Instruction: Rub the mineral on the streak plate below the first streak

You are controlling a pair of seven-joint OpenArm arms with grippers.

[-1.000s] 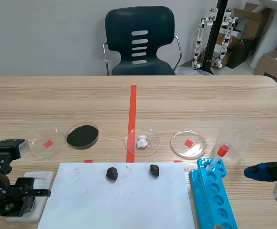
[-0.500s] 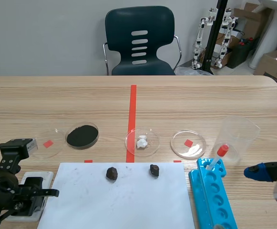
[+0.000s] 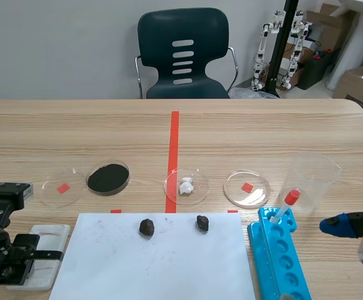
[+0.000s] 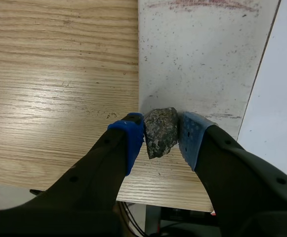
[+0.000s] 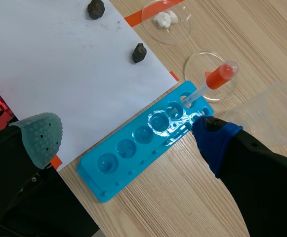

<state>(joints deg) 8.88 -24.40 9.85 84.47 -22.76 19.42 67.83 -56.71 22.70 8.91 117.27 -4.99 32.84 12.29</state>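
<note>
Mineral (image 4: 160, 132), clamped in left hand (image 4: 161, 140), slid leftward, apparently touching the streak plate (image 4: 197, 59).

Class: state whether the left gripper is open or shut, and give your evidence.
Shut on the mineral: the left gripper clamps it between both blue pads.

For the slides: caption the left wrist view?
Left jaws clamp a dark speckled mineral lump at the white streak plate's edge.
</note>
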